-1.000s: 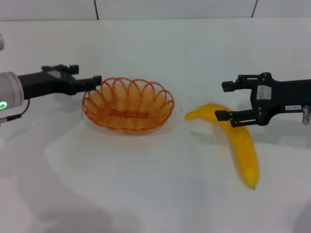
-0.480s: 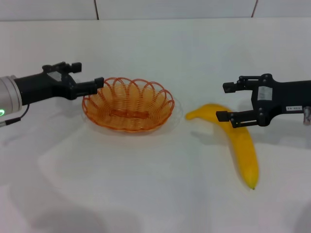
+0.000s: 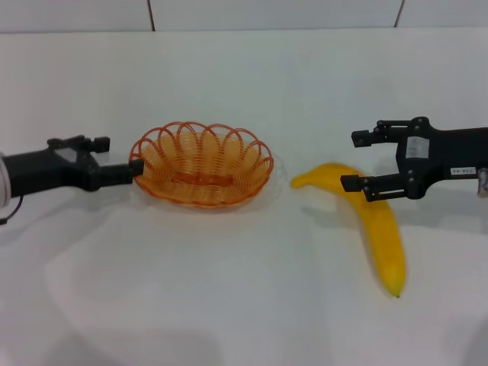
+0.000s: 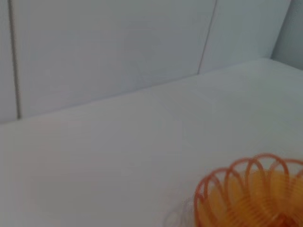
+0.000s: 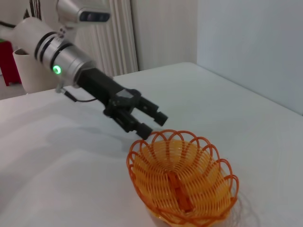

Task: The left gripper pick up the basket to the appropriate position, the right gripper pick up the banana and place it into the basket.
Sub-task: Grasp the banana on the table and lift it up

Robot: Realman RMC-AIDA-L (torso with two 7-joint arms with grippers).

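The orange wire basket [image 3: 202, 164] stands on the white table, left of the middle. My left gripper [image 3: 122, 155] is low at the basket's left rim, open and empty, its lower fingertip right by the wire loops. The right wrist view shows that gripper [image 5: 152, 125] with its fingers spread beside the basket [image 5: 182, 182]. The left wrist view shows only part of the basket's rim [image 4: 251, 194]. The yellow banana [image 3: 381, 229] lies right of the basket. My right gripper [image 3: 352, 160] is open and empty, hovering over the banana's near-basket end.
The white table [image 3: 229, 305] runs to a pale tiled wall [image 3: 267, 14] at the back. Bare table lies in front of the basket and banana.
My left gripper has drawn back to the left and toward the front, from the basket's upper-left rim to its left side. The right gripper, basket and banana have hardly moved.
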